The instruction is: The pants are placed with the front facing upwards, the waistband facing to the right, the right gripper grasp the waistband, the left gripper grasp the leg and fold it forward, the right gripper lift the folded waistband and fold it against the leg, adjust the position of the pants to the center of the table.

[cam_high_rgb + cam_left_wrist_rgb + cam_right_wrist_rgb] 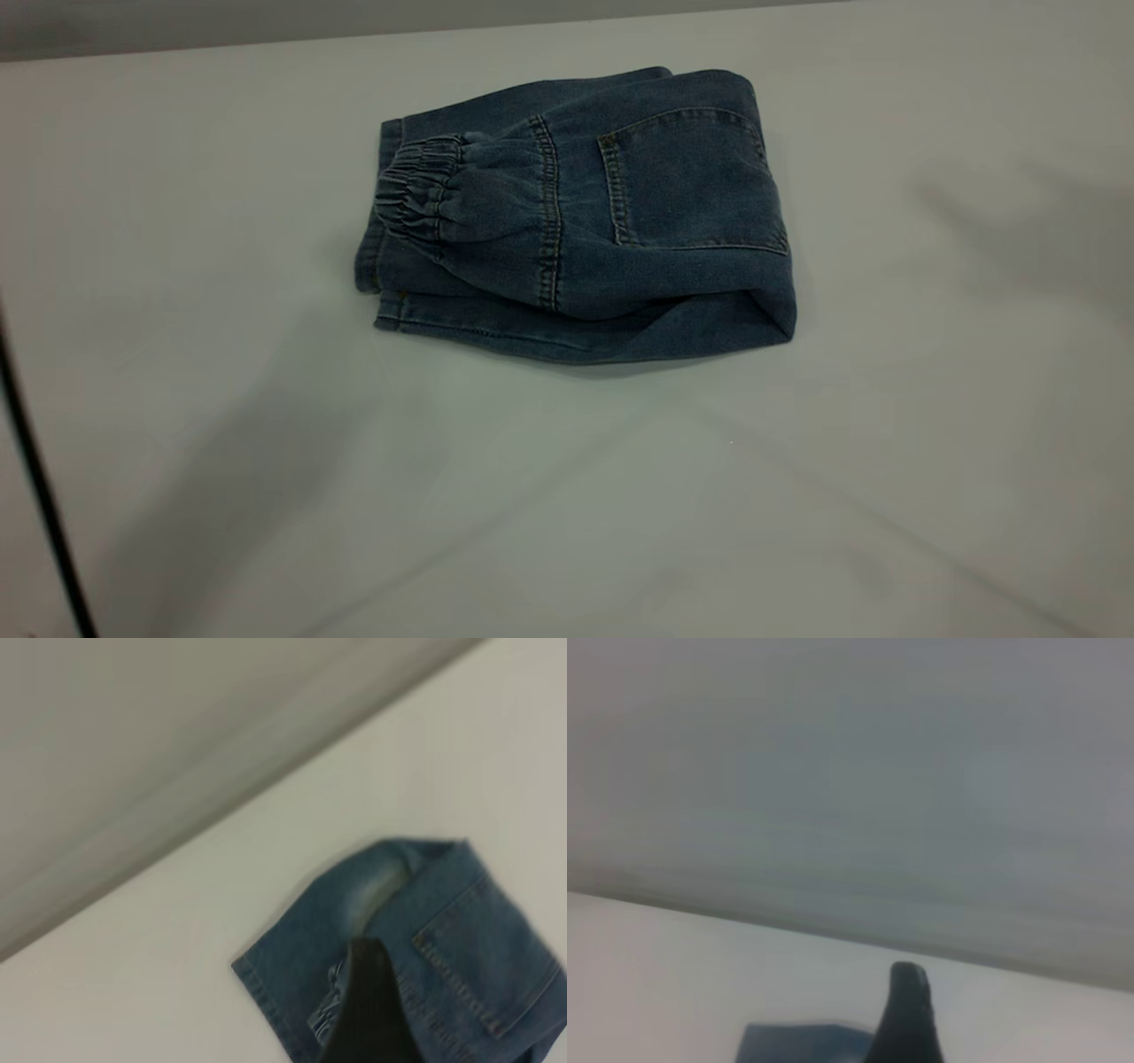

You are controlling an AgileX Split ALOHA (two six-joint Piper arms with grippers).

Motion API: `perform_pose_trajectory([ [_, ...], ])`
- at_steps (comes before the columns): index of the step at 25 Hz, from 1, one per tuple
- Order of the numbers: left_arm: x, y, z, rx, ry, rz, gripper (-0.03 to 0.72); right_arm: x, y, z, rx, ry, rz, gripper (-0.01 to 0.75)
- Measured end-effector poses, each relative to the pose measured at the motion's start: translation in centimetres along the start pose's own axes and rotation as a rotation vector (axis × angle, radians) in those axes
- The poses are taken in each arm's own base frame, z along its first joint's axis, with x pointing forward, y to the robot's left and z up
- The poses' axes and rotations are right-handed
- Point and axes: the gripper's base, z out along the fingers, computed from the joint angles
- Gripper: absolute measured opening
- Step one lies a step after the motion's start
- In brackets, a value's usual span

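The blue denim pants (585,221) lie folded in a compact bundle on the white table (567,496), a little behind its middle. A back pocket (691,177) faces up. The gathered waistband (416,190) lies folded over on top, at the bundle's left end, above the leg hems. Neither gripper appears in the exterior view. In the left wrist view, a black part of my left gripper (368,1010) hangs above the pants (443,930), apart from them. In the right wrist view, a black part of my right gripper (904,1019) is raised, with a corner of the pants (797,1043) far below.
The table's far edge (443,31) runs along the top of the exterior view, with a grey wall behind. A thin black cable (44,496) crosses the lower left corner. Bare tabletop surrounds the pants on all sides.
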Motion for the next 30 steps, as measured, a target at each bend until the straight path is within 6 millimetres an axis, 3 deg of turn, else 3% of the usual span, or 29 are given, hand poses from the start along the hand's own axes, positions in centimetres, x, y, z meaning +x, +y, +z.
perform_pose_trajectory([
  [7, 2.8, 0.6, -7.8, -0.003, -0.093, -0.03, 0.478, 3.6, 2.4, -7.6, -0.008, -0.037, -0.016, 0.513],
  [12, 6.6, 0.7, -12.1, -0.003, -0.12, -0.033, 0.478, 7.7, 4.1, -12.3, -0.043, -0.055, -0.016, 0.513],
  [18, 12.5, 0.8, -17.2, -0.006, -0.182, -0.038, 0.478, 13.6, 5.0, -16.3, -0.039, -0.073, -0.041, 0.513],
  [24, 19.6, 0.5, -19.4, -0.007, -0.198, -0.04, 0.478, 20.0, 5.2, -17.9, -0.037, -0.056, -0.06, 0.513],
  [30, 26.9, 0.0, -18.9, -0.008, -0.188, -0.039, 0.478, 26.2, 4.7, -17.9, -0.016, -0.03, -0.122, 0.513],
])
